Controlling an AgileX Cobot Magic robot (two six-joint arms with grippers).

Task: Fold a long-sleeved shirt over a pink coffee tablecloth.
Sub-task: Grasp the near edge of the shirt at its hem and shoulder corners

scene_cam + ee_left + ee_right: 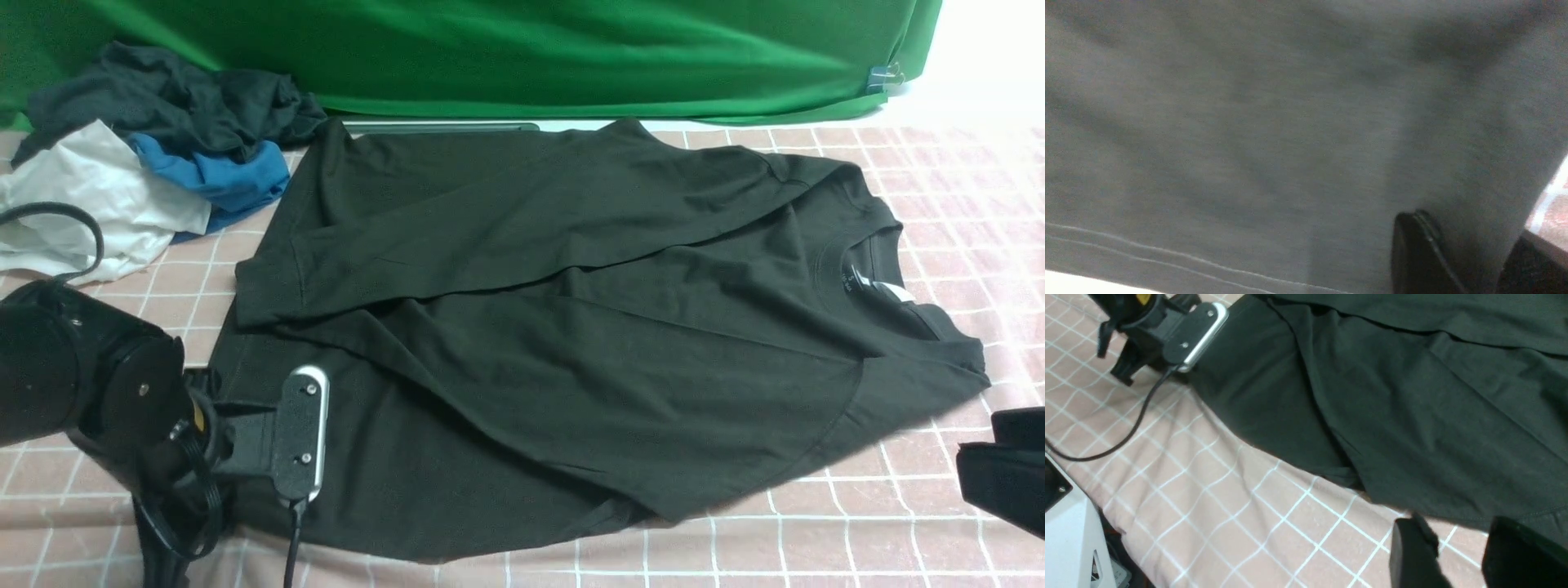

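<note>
Front view, shirt: we see the black long-sleeved shirt [694,392] lying across the pink tablecloth [882,490], its collar [849,278] towards our right and a broad fold running over the far side.
Front view, left arm: our left arm [49,376] reaches the shirt's near-left part, and its dangling cable [292,539] hangs close to the near edge; we judge it could drag across the cloth and ruck a layer if the wrist swings inward.
Front view, piled cloths: a charcoal garment [180,98], a blue cloth [237,175] and a white cloth [98,196] sit beyond that arm; a wide sweep left could catch them.
Left wrist view, jaws: our left gripper [1470,224] has its fingers apart, shirt cloth running between them; we see no firm pinch.
Left wrist view, risk: closing shallow would let the fabric slip out, or take one layer and leave the other behind, skewing the fold.
Right wrist view, jaws: our right gripper [1457,518] stands open and holds nothing, well above the shirt.
Right wrist view, risk: the tablecloth is already wrinkled; pressing too low might pinch it along with the shirt, and pulling from one side alone could twist the body.
</note>
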